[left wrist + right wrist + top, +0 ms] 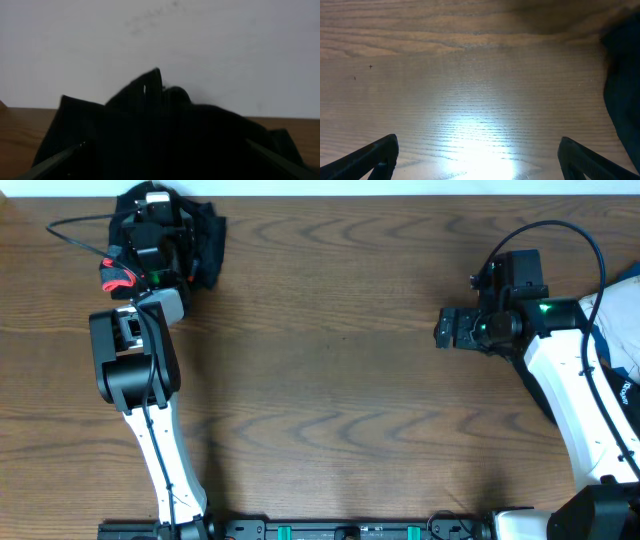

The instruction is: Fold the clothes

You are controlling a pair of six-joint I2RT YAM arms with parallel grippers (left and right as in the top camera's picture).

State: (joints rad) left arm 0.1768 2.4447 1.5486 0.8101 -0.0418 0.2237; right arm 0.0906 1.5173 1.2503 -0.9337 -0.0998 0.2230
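Note:
The clothes show as a crumpled black heap (200,240) at the table's far left corner, with a red patch (118,277) at its near left edge. My left gripper (165,144) sits right over this heap, open. Its fingers (55,162) stand wide on either side of the black fabric (160,125), which fills the space between them. More clothes, white and blue (622,320), lie at the right edge. My right gripper (441,330) points mostly down over bare wood, open, with nothing between its fingers (376,156). Dark blue cloth (623,90) lies to its right.
The wooden table (330,380) stretches between the two arms. A black cable (75,225) loops beside the left heap. The table's far edge meets a pale wall (200,45) just behind the black heap.

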